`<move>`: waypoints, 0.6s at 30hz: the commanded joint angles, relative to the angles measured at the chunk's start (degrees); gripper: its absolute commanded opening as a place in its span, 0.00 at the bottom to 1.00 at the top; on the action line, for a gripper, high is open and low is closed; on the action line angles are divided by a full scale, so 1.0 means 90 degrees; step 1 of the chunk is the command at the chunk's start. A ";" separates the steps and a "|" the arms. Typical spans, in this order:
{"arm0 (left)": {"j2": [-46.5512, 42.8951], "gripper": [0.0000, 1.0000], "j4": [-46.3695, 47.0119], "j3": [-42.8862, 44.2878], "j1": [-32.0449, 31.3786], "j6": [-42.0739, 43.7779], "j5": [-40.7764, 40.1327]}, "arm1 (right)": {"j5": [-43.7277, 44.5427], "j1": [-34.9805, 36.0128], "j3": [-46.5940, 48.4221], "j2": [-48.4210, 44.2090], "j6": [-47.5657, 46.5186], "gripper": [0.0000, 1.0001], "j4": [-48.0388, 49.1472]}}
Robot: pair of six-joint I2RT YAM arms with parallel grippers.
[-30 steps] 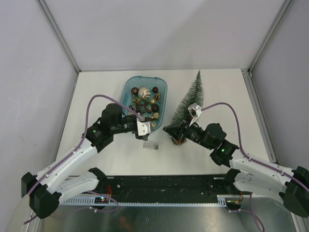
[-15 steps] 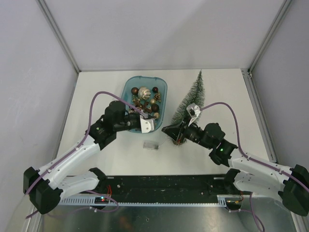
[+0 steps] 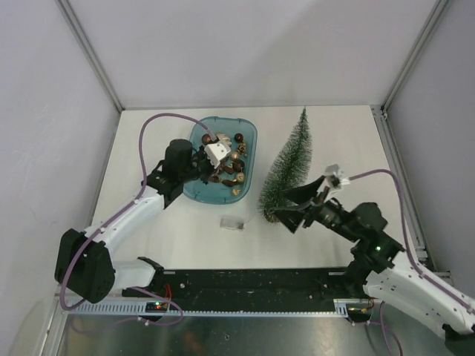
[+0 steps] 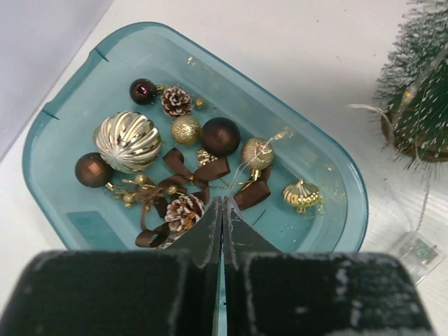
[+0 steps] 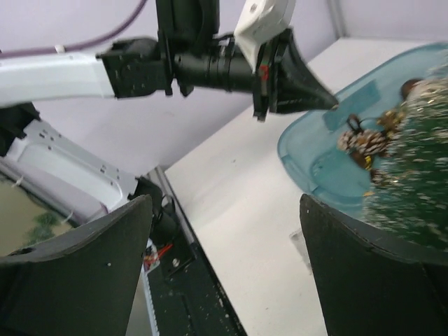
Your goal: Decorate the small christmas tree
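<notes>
This is a robotics lab test cell. A plain white bench (image 3: 171,245) is boxed in by pale grey panels (image 3: 44,111) set in aluminium frame posts (image 3: 89,55). Two white robot arms (image 3: 119,230) are bolted to a black rail (image 3: 252,285) at its near edge, trailing purple cables (image 3: 159,119).

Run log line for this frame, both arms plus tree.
left tool: shut, over teal tray of ornaments, hold unclear | right tool: open, near tree | small christmas tree: upright

1 tree (image 3: 289,167), 1 tray (image 4: 52,150), 2 pinecones (image 4: 176,101)
</notes>
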 commanded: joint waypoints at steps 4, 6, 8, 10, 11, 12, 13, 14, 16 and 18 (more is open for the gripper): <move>0.0373 0.00 0.0396 0.0802 -0.0076 -0.0872 -0.0062 | 0.0830 -0.1041 0.1126 -0.1076 -0.0332 0.92 -0.1881; 0.0509 0.00 0.0443 0.0929 -0.0126 -0.0917 -0.0129 | 0.1437 -0.1303 0.1477 -0.1008 -0.0581 0.92 -0.2309; 0.0658 0.00 0.0552 0.1046 -0.0236 -0.0885 -0.0268 | 0.2095 -0.1517 0.1665 -0.0859 -0.0714 0.93 -0.2501; 0.0832 0.00 0.0682 0.1163 -0.0366 -0.0828 -0.0359 | 0.2710 -0.1715 0.1727 -0.0686 -0.0725 0.93 -0.2444; 0.0921 0.00 0.0735 0.1233 -0.0433 -0.0788 -0.0402 | 0.2999 -0.1805 0.1736 -0.0591 -0.0700 0.93 -0.2381; 0.1039 0.00 0.0805 0.1287 -0.0540 -0.0743 -0.0457 | 0.3211 -0.1937 0.1740 -0.0461 -0.0682 0.93 -0.2257; 0.1171 0.00 0.0859 0.1359 -0.0618 -0.0682 -0.0490 | 0.3396 -0.2101 0.1732 -0.0348 -0.0658 0.93 -0.2141; 0.1281 0.00 0.0926 0.1419 -0.0715 -0.0617 -0.0521 | 0.3517 -0.2237 0.1709 -0.0198 -0.0632 0.93 -0.1966; 0.1542 0.00 0.1010 0.1571 -0.0886 -0.0495 -0.0556 | 0.3552 -0.2637 0.1657 0.0088 -0.0463 0.93 -0.1666; 0.1809 0.00 0.1111 0.1731 -0.1016 -0.0403 -0.0580 | 0.3282 -0.3184 0.1593 0.0450 -0.0157 0.93 -0.1325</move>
